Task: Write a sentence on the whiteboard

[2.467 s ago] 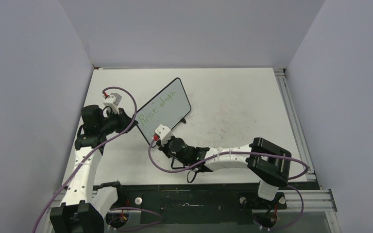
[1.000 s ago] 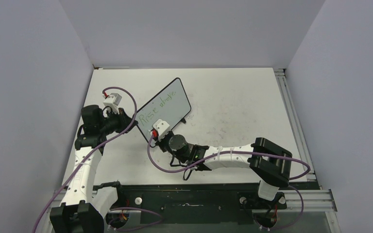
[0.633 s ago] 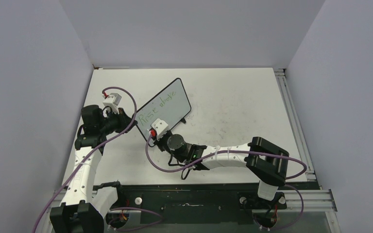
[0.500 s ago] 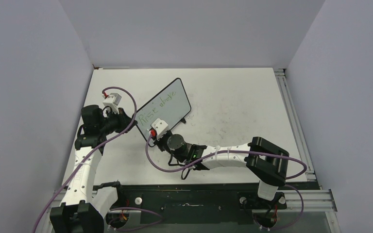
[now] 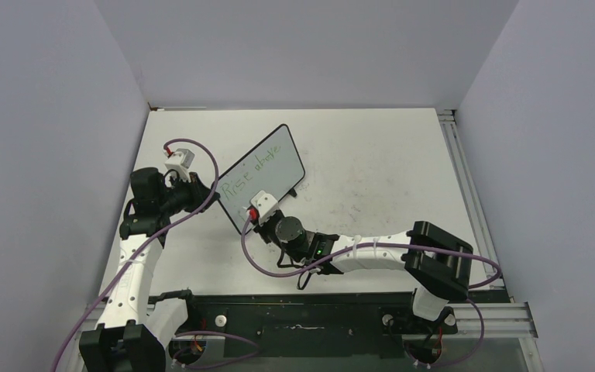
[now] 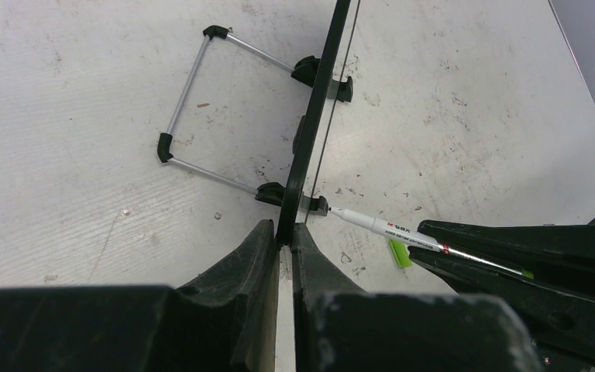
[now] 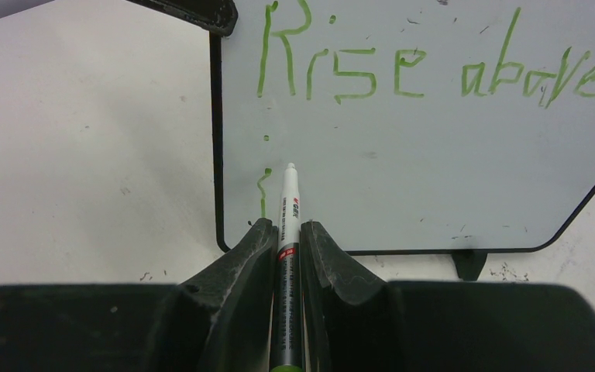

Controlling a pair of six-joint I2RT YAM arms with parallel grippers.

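Observation:
The whiteboard (image 5: 267, 167) stands tilted on the table, black-framed, and fills the right wrist view (image 7: 449, 178). The sentence (image 7: 426, 70) reads "Rise above" in green, with a short green stroke and dot below the "R". My left gripper (image 6: 285, 236) is shut on the whiteboard's edge (image 6: 318, 101), seen edge-on. My right gripper (image 7: 287, 232) is shut on a white marker (image 7: 288, 203) with its tip at the board's lower left; the marker also shows in the left wrist view (image 6: 380, 226). In the top view my right gripper (image 5: 257, 213) is at the board's near corner.
The board's wire stand (image 6: 201, 108) and black feet (image 6: 310, 205) rest on the scuffed white table (image 5: 380, 178). A green marker cap (image 6: 400, 253) lies on the table near the right fingers. Grey walls close in the table on three sides.
My right gripper with the marker rose a little and turned slightly. The left arm and the board have not moved.

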